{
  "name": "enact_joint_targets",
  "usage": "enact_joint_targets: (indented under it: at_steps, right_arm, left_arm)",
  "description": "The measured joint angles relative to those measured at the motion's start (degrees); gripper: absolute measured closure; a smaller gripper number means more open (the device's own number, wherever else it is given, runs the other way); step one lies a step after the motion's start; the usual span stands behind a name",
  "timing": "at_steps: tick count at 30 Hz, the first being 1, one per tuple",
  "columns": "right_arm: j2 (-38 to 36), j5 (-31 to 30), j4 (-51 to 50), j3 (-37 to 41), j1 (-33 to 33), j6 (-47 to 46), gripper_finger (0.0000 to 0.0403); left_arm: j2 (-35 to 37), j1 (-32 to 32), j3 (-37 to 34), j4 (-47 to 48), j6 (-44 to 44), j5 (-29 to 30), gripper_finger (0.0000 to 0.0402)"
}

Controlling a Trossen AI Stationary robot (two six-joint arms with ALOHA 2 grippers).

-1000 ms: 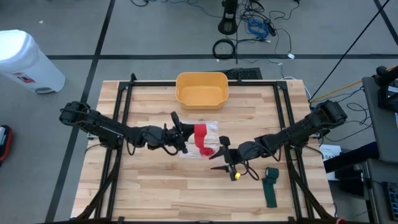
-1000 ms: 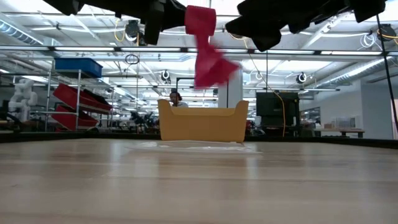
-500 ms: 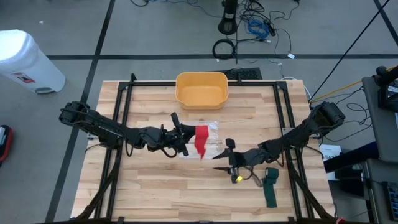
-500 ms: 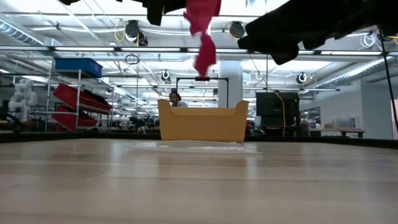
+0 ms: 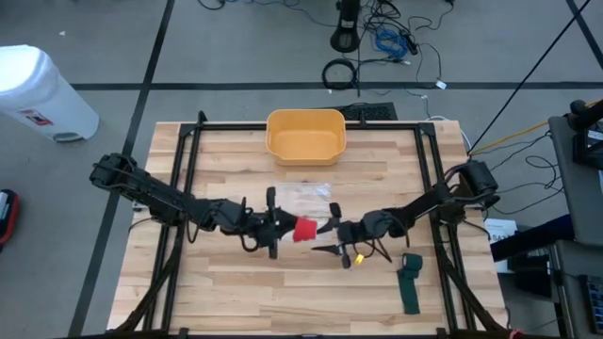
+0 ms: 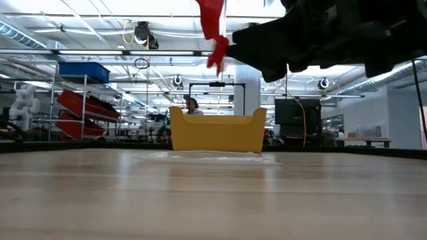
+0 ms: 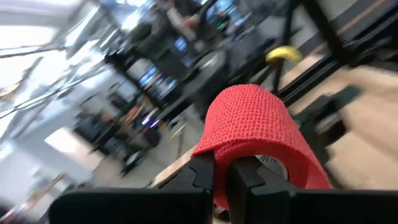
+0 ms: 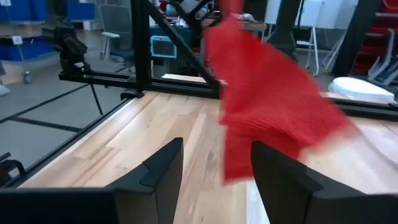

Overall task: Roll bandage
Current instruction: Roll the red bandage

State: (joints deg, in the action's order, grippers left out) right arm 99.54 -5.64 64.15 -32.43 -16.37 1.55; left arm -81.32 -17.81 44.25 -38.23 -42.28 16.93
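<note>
A red bandage roll (image 5: 304, 229) sits in my left gripper (image 5: 287, 230), above the middle of the table; it fills the left wrist view (image 7: 261, 127). Its loose tail (image 6: 212, 33) hangs free in the low view and shows in front of my right gripper's fingers in the right wrist view (image 8: 267, 106). My right gripper (image 5: 326, 237) is open just right of the roll, its fingers (image 8: 163, 171) on either side of the tail and apart from it. A green bandage (image 5: 411, 282) lies flat near the right front corner. My left gripper holds the red roll at its near rim (image 7: 217, 163). The roll's wall goes down between the two fingers (image 7: 247, 180); one finger seems to stand inside the core and one outside. The fingers come level from the table's left. The roll is lifted clear, its tail hanging slack.
A yellow bin (image 5: 305, 135) stands at the far middle; it also shows in the low view (image 6: 217, 131). A clear plastic wrapper (image 5: 306, 196) lies flat between the bin and the grippers. The table's metal frame rails (image 5: 188, 169) run along both sides.
My left gripper has gone toward the table's near edge and a little right, carrying the roll. The tail, which stretched toward my right gripper a second ago, now hangs loose and shorter below the roll. My right gripper drew back, then came in close beside the roll.
</note>
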Motion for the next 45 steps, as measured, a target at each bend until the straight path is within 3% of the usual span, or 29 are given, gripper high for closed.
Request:
enact_joint_targets:
  at_steps: [6,12,21,32,37,45]
  right_arm:
    - [-2.34,0.57,-0.25,-0.15,-0.09,3.82,0.0229]
    - [-3.67,1.75,-1.06,-0.17,0.0,5.29,0.0232]
    - [-3.65,8.95,-7.08,-3.92,2.41,3.82,0.0232]
    - [-3.65,9.64,-12.9,-7.14,4.65,6.33,0.0233]
    - [-3.65,13.59,-13.3,-7.14,5.3,5.31,0.0266]
    - [-3.65,14.48,-13.86,-7.14,5.39,5.76,0.0338]
  left_arm:
    - [-0.02,0.05,0.0,1.18,2.8,-6.35,0.0388]
    - [-0.04,0.05,-0.02,1.9,3.02,-8.03,0.0388]
    - [-0.04,1.46,-0.04,1.77,3.01,-8.42,0.0388]
    - [-0.04,2.08,-0.07,1.68,2.99,-8.53,0.0388]
    - [-0.04,2.14,-0.07,1.68,2.97,-8.23,0.0388]
    - [-0.04,3.26,-0.07,1.47,2.97,-7.84,0.0388]
